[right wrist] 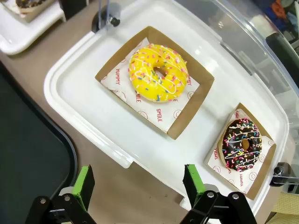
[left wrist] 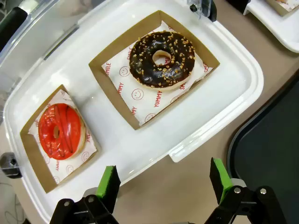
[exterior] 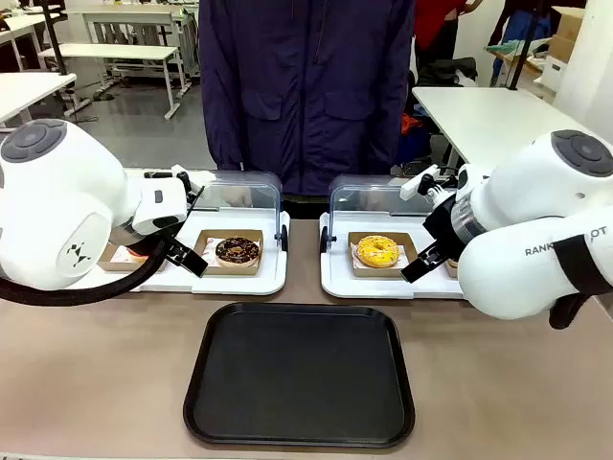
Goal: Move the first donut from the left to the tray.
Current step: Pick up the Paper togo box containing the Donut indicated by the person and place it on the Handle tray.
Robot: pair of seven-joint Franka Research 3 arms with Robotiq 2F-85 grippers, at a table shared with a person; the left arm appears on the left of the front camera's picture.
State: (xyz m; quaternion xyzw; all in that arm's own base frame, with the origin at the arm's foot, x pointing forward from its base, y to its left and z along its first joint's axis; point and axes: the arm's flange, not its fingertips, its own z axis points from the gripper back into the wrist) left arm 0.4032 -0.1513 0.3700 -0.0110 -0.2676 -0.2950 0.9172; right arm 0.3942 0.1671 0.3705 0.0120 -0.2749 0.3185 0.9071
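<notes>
— Red-iced donut [left wrist: 60, 132]: where do we see it?
— In its cardboard tray [left wrist: 32, 161], beside the chocolate donut [left wrist: 140, 65]; our left hand [left wrist: 164, 179] hangs near it, fingers [left wrist: 110, 179] spread wide, gripping nothing

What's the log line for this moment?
left pincer open, short of red donut | right pincer open | red donut in carton, off black tray

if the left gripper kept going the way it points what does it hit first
Probably the near rim or bare floor of the white tray, between the red donut and the chocolate donut, rather than either donut. The open left gripper points there, though depth is unclear.
</notes>
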